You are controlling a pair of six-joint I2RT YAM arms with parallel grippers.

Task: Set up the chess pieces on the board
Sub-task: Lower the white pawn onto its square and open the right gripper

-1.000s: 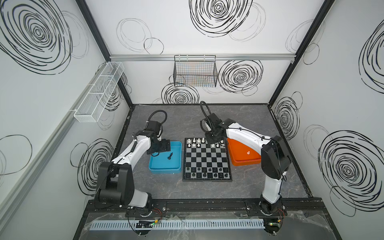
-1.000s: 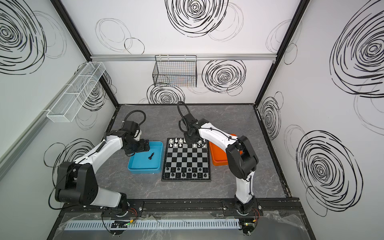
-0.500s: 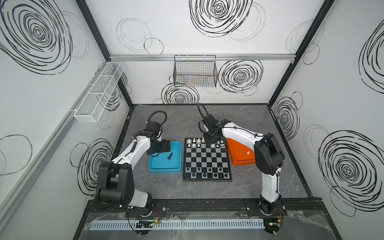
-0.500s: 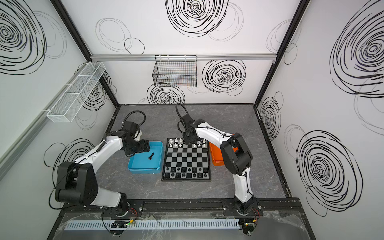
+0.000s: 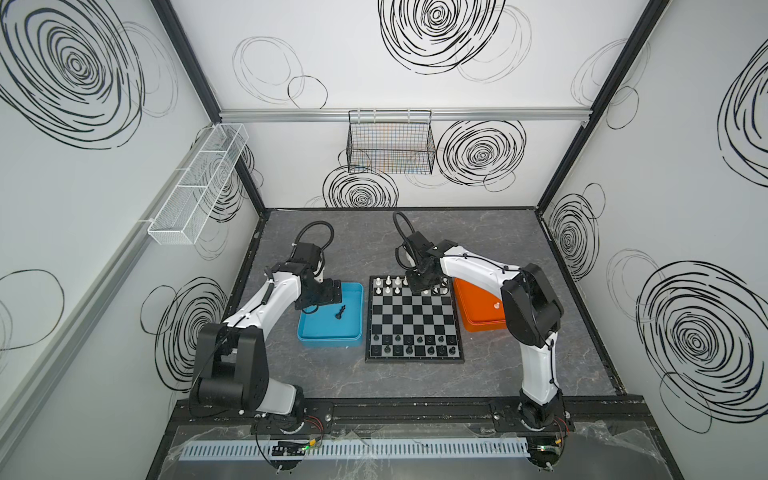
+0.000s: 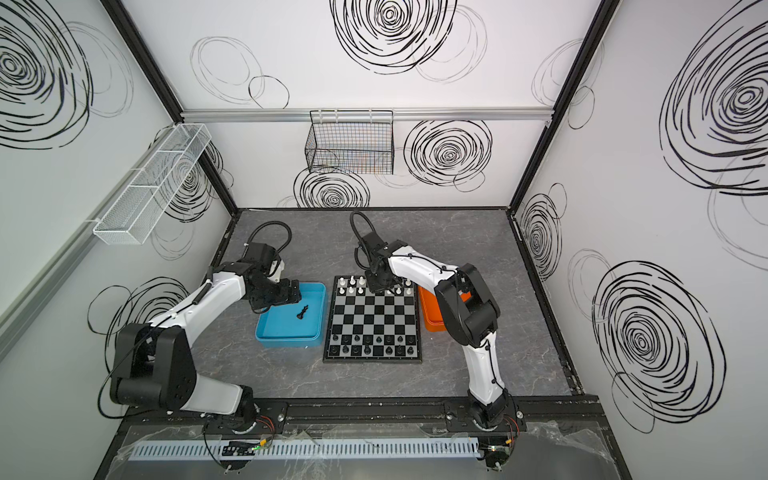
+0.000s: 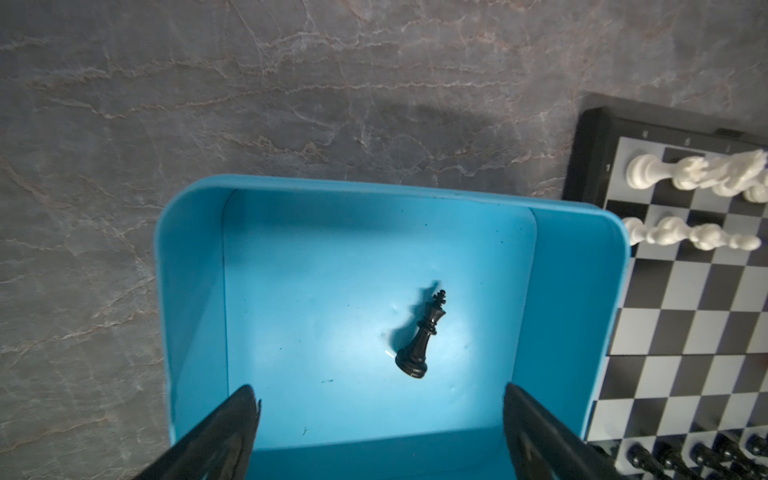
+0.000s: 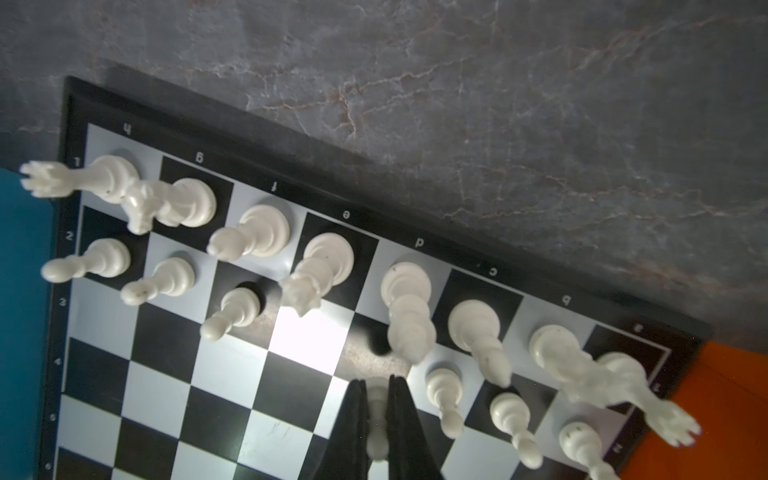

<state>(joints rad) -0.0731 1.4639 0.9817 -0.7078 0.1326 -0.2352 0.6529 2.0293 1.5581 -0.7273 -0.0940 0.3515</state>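
The right gripper (image 8: 377, 384) is clamped on a small white plastic pawn (image 8: 377, 436). Beneath it is the black-and-grey checked chessboard (image 8: 158, 390), its rim lettered h to a and numbered 1 to 6. The left gripper (image 7: 379, 390) gapes wide, and a glossy black king (image 7: 424, 336) lies toppled just ahead of it in the blue plastic tray (image 7: 191, 291).

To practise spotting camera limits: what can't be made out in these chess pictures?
- Both top views: flat orange plastic tray partly behind the right arm; contents unclear.
- Both top views: tiny glossy black chessmen too small to identify.
- Right wrist view: right claw hides whether its small white plastic pawn touches the checked chessboard.
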